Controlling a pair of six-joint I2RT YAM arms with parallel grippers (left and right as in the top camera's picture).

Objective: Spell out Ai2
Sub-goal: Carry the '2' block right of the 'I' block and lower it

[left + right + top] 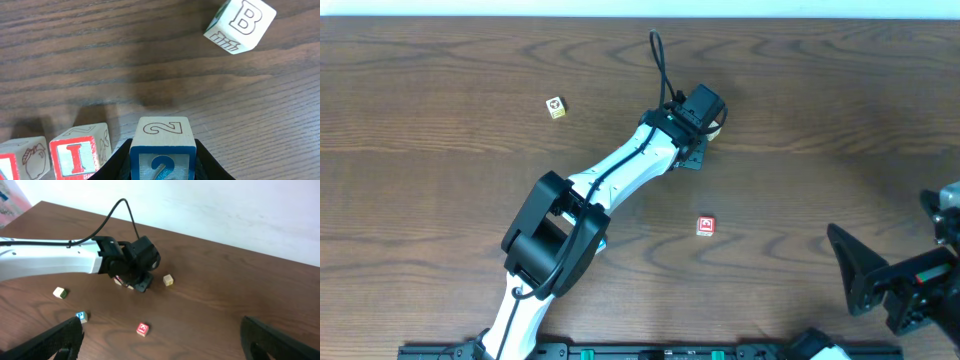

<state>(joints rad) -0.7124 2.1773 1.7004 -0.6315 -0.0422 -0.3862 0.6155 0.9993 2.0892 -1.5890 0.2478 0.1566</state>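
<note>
Since the 2 block (162, 131) is judged light, stiff wood, it is held on opposite flat sides by the left gripper (162, 161).

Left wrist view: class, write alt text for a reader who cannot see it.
The left pincer grips a blue 2 block, next to a red I block and an apple-picture block lined up on the wooden table. A B block lies tilted and apart at the upper right.
</note>
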